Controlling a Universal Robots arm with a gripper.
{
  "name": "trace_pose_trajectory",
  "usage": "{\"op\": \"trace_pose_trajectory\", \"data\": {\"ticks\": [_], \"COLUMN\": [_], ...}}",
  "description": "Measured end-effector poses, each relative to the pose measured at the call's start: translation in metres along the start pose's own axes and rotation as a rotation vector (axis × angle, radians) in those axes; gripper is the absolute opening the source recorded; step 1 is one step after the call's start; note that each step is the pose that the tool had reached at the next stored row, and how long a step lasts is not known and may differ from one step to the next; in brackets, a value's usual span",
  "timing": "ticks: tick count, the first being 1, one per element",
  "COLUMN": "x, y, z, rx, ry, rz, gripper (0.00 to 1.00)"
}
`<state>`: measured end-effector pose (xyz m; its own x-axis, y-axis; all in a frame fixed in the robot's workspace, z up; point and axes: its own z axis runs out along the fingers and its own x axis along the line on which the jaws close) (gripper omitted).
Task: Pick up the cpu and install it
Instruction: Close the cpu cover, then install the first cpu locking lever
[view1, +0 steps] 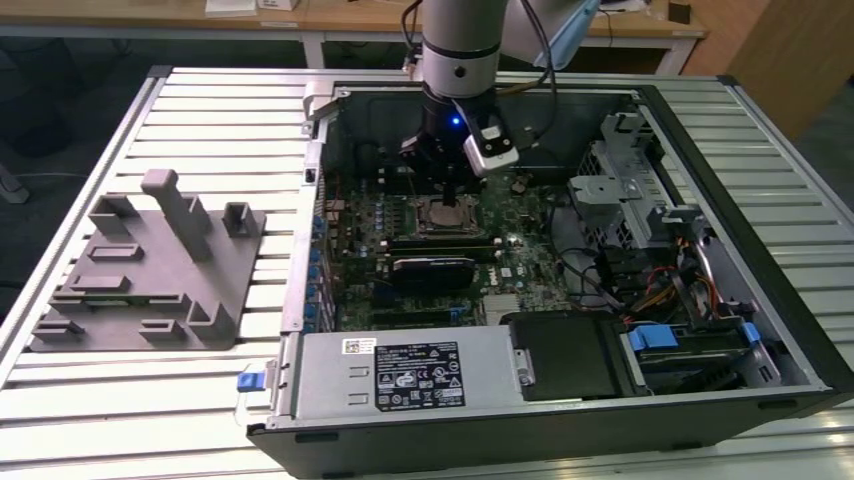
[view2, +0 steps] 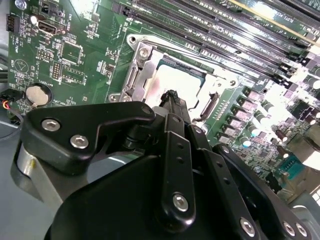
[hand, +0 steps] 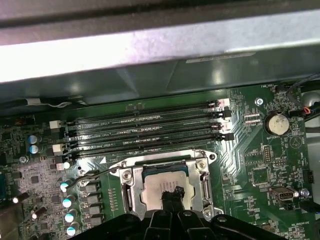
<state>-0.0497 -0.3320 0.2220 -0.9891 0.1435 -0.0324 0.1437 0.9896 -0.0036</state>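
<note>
Gripper (hand: 172, 194) tips are drawn together over the centre of the cpu (hand: 152, 186); whether they touch it I cannot tell. That chip lies flat inside the metal socket frame (hand: 129, 192) on the motherboard (hand: 260, 150). In the exterior view a grey fixture block (view1: 147, 265) sits at nine o'clock of the computer case (view1: 761, 235), well apart. Seating it well, I judge, means keeping it level and square, unforced.

Item: my arm (view1: 461, 40), upright, upper centre of the exterior view. My gripper (view1: 445, 180): pointing down, closed at the tips.
</note>
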Motion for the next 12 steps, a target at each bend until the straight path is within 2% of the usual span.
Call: {"op": "trace_pose_trajectory", "data": {"ticks": [12], "x": [0.0], "y": [0.0], "z": [-0.0007], "rx": [0.0002], "ry": [0.0001], "rz": [0.0], "gripper": [0.11]}}
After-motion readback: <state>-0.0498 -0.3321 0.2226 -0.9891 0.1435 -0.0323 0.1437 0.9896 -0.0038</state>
